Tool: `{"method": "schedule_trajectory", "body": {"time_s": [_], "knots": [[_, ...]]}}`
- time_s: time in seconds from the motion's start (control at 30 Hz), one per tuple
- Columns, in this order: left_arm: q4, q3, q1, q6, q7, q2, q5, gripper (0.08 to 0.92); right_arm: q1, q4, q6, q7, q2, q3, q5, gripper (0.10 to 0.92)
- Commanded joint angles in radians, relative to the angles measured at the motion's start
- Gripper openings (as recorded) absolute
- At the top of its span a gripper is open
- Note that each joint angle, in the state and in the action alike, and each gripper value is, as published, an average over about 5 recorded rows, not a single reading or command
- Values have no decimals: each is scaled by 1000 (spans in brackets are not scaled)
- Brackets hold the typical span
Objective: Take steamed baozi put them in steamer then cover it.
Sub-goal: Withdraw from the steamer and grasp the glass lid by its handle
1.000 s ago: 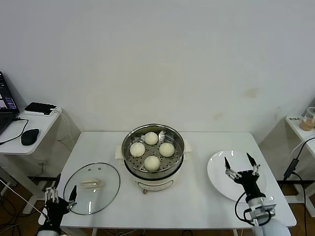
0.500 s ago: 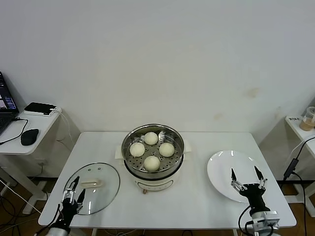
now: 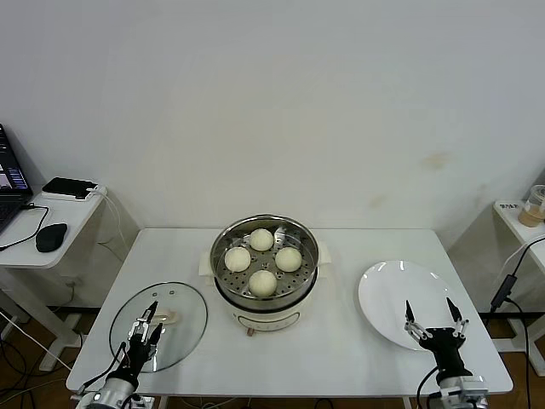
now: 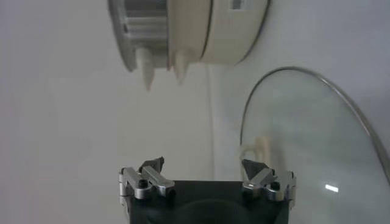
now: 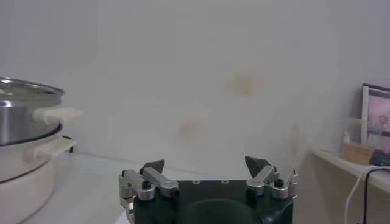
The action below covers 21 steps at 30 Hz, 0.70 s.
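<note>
Several cream-white baozi [image 3: 263,282] sit on the perforated tray inside the steel steamer [image 3: 305,273] at the table's middle; the steamer also shows in the left wrist view [image 4: 183,30] and the right wrist view [image 5: 24,140]. The glass cover [image 3: 183,311] lies flat at the table's front left, its cream handle [image 3: 170,318] up; it shows in the left wrist view [image 4: 317,140]. My left gripper [image 3: 150,321] is open over the cover's near part, close to the handle. My right gripper [image 3: 434,313] is open over the near edge of the white plate [image 3: 392,294].
A side table [image 3: 68,213] at the left carries a laptop, a mouse [image 3: 51,236] and a black box. A small shelf [image 3: 519,223] with a cup stands at the far right. A cable [image 3: 502,290] hangs beside the table's right edge.
My left gripper has moved right and forward from off the table's front-left corner onto the cover, near its handle. My right gripper has pulled back toward the plate's near edge.
</note>
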Motion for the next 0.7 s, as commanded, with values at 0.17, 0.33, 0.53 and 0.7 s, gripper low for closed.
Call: {"method": "schedule_trajectory", "body": {"time_s": [0.17, 0.33, 0.53, 0.7], "knots": [[106, 43, -115, 7, 6, 28, -4, 823, -15, 15, -3, -1, 6, 2, 1, 823], [130, 50, -139, 10, 10, 36, -17, 823, -16, 19, -5, -2, 9, -2, 1, 823], [157, 59, -174, 13, 10, 42, -23, 823, -18, 19, -5, -2, 12, -3, -2, 823], [171, 69, -202, 15, 7, 43, -32, 823, -21, 22, -5, -3, 15, -4, -3, 823]]}}
